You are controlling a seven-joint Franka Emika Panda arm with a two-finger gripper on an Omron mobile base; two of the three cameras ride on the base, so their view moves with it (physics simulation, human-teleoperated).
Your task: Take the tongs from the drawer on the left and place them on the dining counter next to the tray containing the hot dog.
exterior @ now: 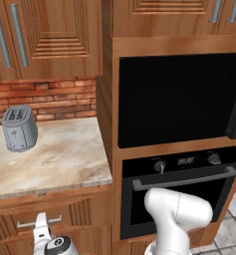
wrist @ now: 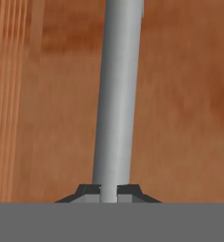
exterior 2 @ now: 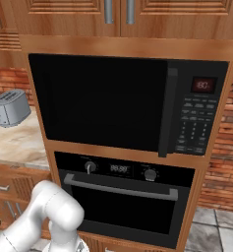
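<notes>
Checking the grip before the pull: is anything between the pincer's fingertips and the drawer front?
Yes: the hand view shows the drawer's silver bar handle between the pincer fingertips, with the wooden drawer front behind it.

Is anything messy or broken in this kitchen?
Nothing stands out. The toaster stands upright on the small counter, the oven and microwave doors are shut, and the gripper is closed on the drawer handle. No spills or damage.

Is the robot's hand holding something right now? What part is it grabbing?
Yes. The gripper is shut on the drawer's silver bar handle, pinching the bar between its two fingertips.
</notes>
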